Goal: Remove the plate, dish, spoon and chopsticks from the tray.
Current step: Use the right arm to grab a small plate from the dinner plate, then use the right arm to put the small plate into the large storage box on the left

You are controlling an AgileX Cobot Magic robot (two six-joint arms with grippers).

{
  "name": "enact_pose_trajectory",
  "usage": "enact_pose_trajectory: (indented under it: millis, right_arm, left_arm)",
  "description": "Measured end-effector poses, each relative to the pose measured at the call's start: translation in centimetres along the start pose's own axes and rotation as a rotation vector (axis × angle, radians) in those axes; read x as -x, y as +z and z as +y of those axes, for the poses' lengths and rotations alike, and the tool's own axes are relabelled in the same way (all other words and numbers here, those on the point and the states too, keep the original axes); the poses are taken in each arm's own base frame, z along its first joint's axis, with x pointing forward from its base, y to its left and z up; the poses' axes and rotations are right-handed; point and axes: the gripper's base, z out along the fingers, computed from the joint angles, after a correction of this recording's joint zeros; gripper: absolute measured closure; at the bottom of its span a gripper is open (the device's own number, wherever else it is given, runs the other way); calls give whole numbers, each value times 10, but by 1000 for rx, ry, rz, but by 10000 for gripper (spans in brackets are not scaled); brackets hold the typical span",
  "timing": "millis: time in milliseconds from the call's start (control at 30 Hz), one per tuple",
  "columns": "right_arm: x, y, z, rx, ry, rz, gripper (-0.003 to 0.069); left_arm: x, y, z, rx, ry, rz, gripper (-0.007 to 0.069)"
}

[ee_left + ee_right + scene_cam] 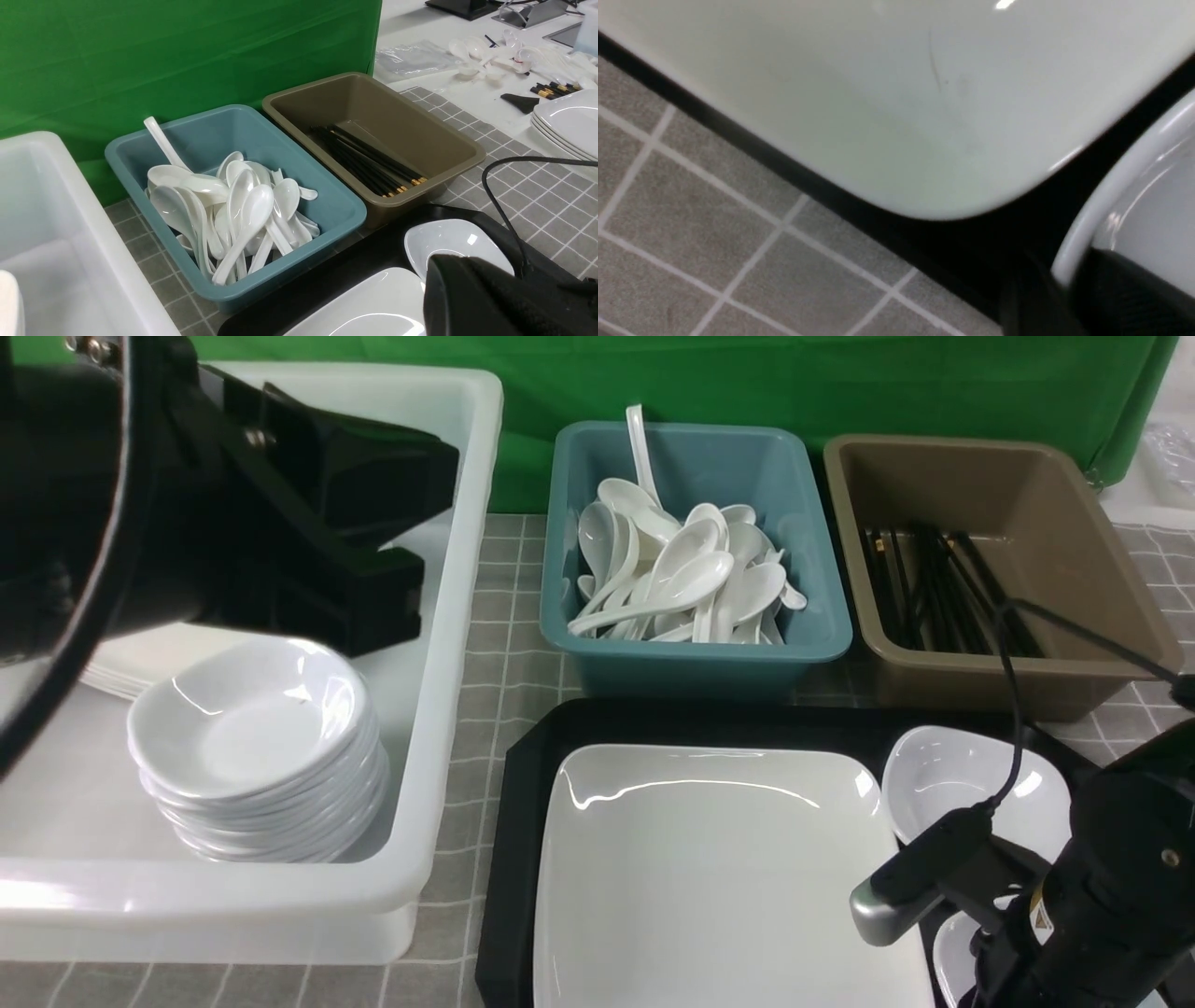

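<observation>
The square plate (728,887) lies on the black tray (509,859), one dish (971,784) at its two o'clock. At four o'clock the right gripper (1073,294) looks clenched on a second dish's rim (1106,196). The left gripper (451,266) is closed. The right arm's warning label (1040,919) is unreadable. Only the left wrist view shows gold-banded chopstick ends (402,184).

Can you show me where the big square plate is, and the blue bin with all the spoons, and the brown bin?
Plate (728,887): front view, on its flat middle.
Blue bin (691,672): front view, on its outer wall.
Brown bin (397,112): left wrist view, on its inside wall.
</observation>
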Motion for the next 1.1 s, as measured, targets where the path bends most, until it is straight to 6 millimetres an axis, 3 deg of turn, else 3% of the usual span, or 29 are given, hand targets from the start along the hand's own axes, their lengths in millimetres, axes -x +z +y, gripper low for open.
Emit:
enact_pose_trajectory:
  millis: [100, 233, 400, 500, 567, 700, 767, 933, 1100]
  right_arm:
    - [1, -15, -1, -5, 14, 12, 513]
    - [-1, -52, -1, -14, 27, -57, 578]
    - [-3, -124, 1, -25, 47, -332, 593]
    - [0, -154, 0, -43, 44, -455, 593]
    - [8, -184, 0, -45, 25, -563, 593]
    - [32, -220, 10, 45, -85, -703, 593]
    - [56, -235, 24, 133, -193, -766, 593]
    - [105, -249, 67, 216, -381, -838, 593]
    - [149, -244, 115, 253, -523, -876, 593]
  left_arm:
    - [0, 0, 0, 0, 0, 2, 620]
    - [0, 0, 0, 3, 6, 1, 620]
    - [2, 0, 9, 91, 77, -15, 620]
    - [3, -1, 17, 149, 62, -22, 620]
    - [2, -2, 32, 241, 23, -18, 620]
    - [-2, -8, 62, 399, -101, 7, 620]
    - [-7, -14, 79, 491, -167, 40, 620]
    - [-21, -34, 113, 692, -333, 115, 620]
    - [-22, -52, 113, 681, -361, 111, 620]
